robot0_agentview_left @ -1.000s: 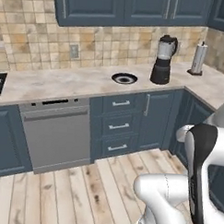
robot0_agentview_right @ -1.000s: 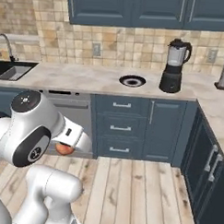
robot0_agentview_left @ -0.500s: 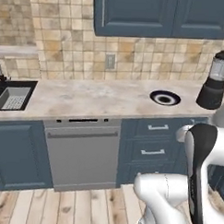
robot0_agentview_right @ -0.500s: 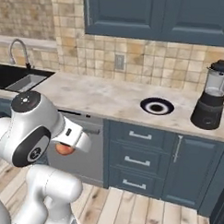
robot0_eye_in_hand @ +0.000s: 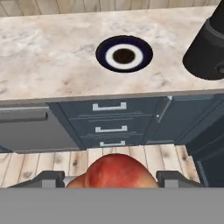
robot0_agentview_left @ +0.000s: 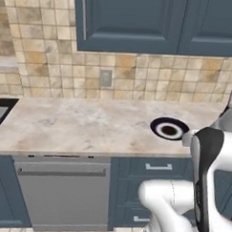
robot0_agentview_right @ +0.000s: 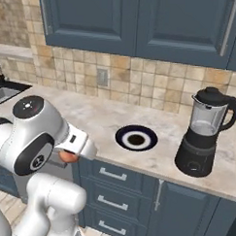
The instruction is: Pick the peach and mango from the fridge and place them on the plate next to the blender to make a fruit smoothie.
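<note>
My gripper is shut on a round red-orange fruit, by its look the peach, held low in front of the blue drawers. In the right base view the peach peeks out under my hand, below the counter edge and left of the plate. The black plate with its pale ring lies bare on the marble counter; it also appears from the base cameras as the plate. The blender stands just right of it, its black base near the hand view's right edge. Mango and fridge are out of view.
A grey dishwasher sits under the counter to the left, with blue drawers below the plate. A sink lies at the counter's far left. Dark blue upper cabinets hang above the tiled wall. Wooden floor shows beneath my hand.
The base has driven closer to the counter, so the whole scene has shifted and grown; plate and blender are nearer. The fruit stays held in my gripper.
</note>
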